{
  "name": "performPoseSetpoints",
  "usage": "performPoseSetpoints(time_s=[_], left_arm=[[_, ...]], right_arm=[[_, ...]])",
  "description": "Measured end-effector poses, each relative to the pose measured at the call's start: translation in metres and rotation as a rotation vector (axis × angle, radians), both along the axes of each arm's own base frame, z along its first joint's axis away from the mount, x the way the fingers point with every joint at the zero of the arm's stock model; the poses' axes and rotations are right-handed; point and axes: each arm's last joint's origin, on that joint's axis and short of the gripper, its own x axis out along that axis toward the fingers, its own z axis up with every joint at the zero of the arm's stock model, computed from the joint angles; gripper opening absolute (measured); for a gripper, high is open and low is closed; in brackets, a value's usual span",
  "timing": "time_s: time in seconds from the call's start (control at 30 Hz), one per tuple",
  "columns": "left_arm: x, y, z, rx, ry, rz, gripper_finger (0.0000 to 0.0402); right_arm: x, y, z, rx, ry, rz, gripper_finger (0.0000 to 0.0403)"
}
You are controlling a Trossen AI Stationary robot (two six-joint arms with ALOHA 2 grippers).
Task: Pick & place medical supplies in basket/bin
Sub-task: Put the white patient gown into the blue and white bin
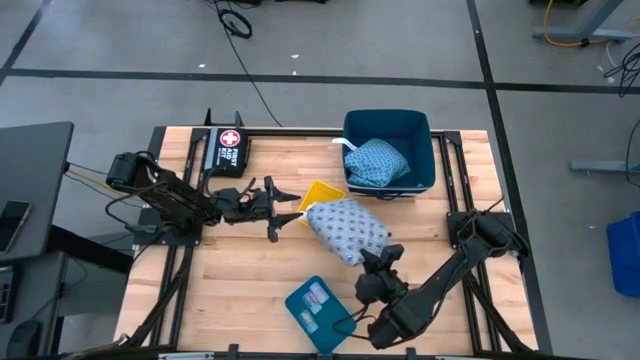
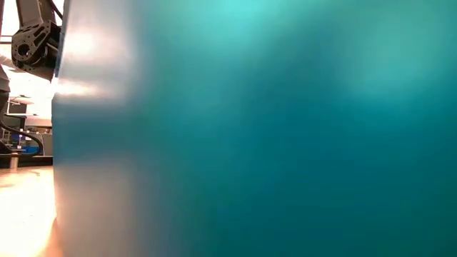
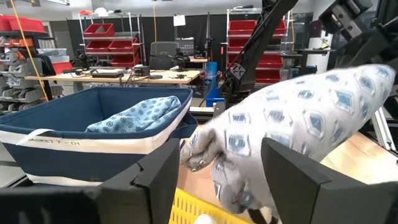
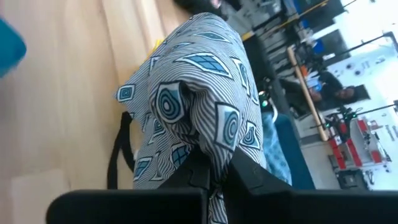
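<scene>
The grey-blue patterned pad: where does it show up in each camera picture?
High view: grey-blue pad mid-table, right pincer pinching its end.
Low view: not in it.
Left wrist view: pad fills the right.
Right wrist view: pad fills the centre.
Shared landmark: blue basket.

The pale grey-blue soft cloth pad (image 1: pixel 347 229) looks matt and woven, striped with printed diamonds — the bluer patterned cloth pad (image 1: pixel 377 162) inside the dark blue fabric basket (image 1: pixel 426 133) has small printed flowers instead. Beneath them, the light wooden table (image 1: pixel 240 270) shows smooth planks.
</scene>
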Motion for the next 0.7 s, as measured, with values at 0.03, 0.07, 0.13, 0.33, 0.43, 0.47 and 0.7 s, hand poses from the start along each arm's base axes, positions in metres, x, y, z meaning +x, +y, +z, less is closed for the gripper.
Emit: performPoseSetpoints(time_s=[0.03,0.07,0.13,0.33,0.43,0.47,0.7], left_arm=[[0.0,0.0,0.0,0.0,0.0,0.0,0.0213],[0.0,0.0,0.0,0.0,0.0,0.0,0.0213],[0.0,0.0,0.0,0.0,0.0,0.0,0.0213],[0.0,0.0,0.0,0.0,0.0,0.0,0.0213],[0.0,0.0,0.0,0.0,0.0,0.0,0.0213],[0.0,0.0,0.0,0.0,0.0,0.0,0.0213],[0.0,0.0,0.0,0.0,0.001,0.0,0.0213]], right_arm=[[0.0,0.0,0.0,-0.001,-0.025,-0.003,0.0015],[0.001,0.0,0.001,-0.002,-0.04,-0.005,0.0015],[0.003,-0.003,0.001,-0.005,-0.039,-0.011,0.0015],[0.014,-0.017,0.002,-0.067,-0.029,-0.02,0.0015],[0.021,-0.027,0.003,-0.09,-0.015,-0.039,0.0015],[0.023,-0.031,0.003,-0.093,-0.006,-0.048,0.0015],[0.039,-0.057,0.003,-0.138,0.064,-0.095,0.0015]])
